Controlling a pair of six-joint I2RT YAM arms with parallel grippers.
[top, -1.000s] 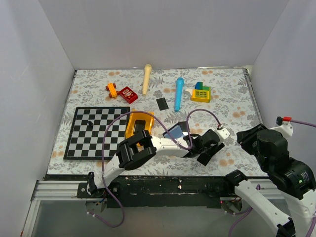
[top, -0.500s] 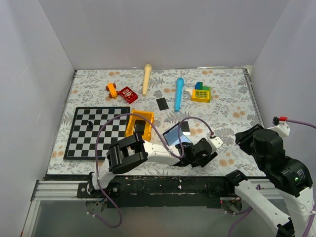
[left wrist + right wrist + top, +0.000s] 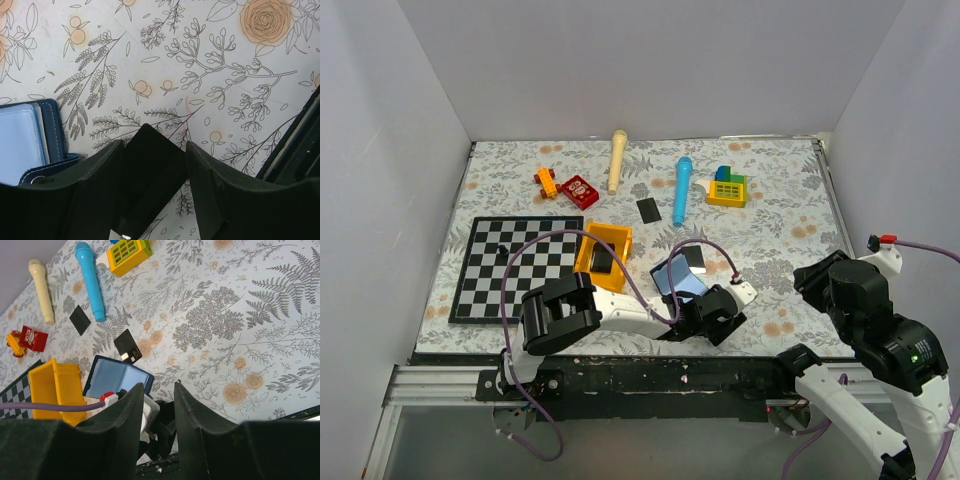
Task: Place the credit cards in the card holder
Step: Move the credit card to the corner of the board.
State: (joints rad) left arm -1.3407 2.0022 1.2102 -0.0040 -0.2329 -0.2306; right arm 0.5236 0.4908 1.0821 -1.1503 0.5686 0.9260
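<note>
The right gripper (image 3: 157,390) has its jaws a little apart and empty, but I can't make out whether the left gripper (image 3: 155,145) holds the dark shape (image 3: 150,172) between its jaws, right of the cut-off wallet (image 3: 30,145).

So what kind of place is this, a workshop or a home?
Probably a robot test booth, not a home: plain white walls box in one table with a floral cover, two robot arms are bolted at its near edge, and props like a chessboard and toy microphone lie scattered.
</note>
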